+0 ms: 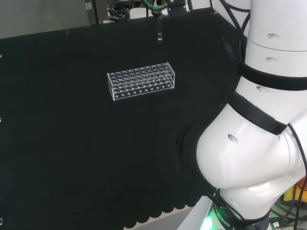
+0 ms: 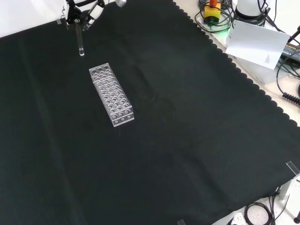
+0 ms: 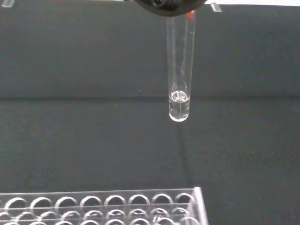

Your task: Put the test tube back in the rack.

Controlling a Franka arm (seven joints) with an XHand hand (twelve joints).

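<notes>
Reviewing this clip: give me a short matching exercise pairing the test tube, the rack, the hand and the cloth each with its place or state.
Things:
1. test tube
2. rack
3. hand
4. cloth

States:
A. black, covers the bench
B. at the front view's top edge, holding something
C. hangs upright in the air, off the rack
D. clear, stands on the cloth, holes seemingly empty

Pairs: 1-C, 2-D, 3-B, 4-A

Head and front views high over one rack point(image 1: 141, 80); wrist view close.
</notes>
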